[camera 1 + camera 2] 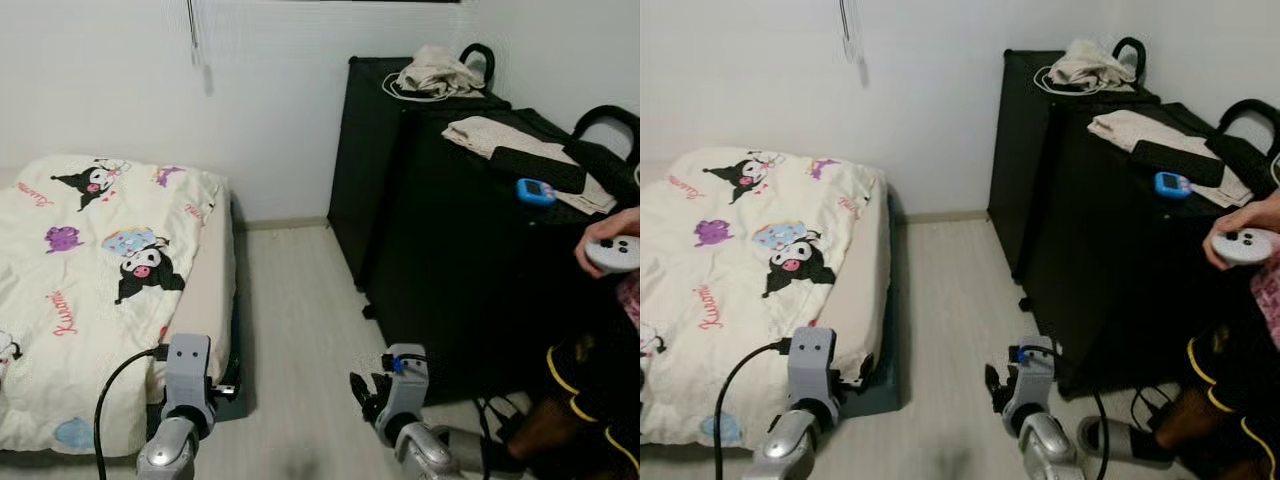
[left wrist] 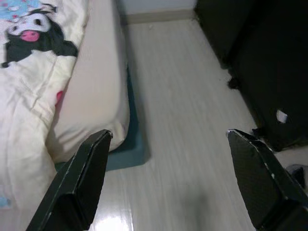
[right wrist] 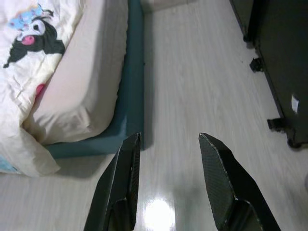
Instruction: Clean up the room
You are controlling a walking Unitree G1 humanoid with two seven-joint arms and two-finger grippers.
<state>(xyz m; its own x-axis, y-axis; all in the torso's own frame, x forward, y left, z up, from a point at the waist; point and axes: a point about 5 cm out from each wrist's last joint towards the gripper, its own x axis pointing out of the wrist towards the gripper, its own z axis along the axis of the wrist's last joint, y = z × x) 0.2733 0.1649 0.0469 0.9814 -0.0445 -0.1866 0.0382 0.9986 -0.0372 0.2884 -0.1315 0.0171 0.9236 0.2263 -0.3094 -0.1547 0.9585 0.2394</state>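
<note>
Blanket point(image 1: 90, 260) reads "Kuromi"; left tool point(image 2: 168, 178) wide open, right tool point(image 3: 168, 183) open, both empty.

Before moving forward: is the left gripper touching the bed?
Apart. The left wrist view shows the left gripper open above bare floor, the bed beside it.
</note>
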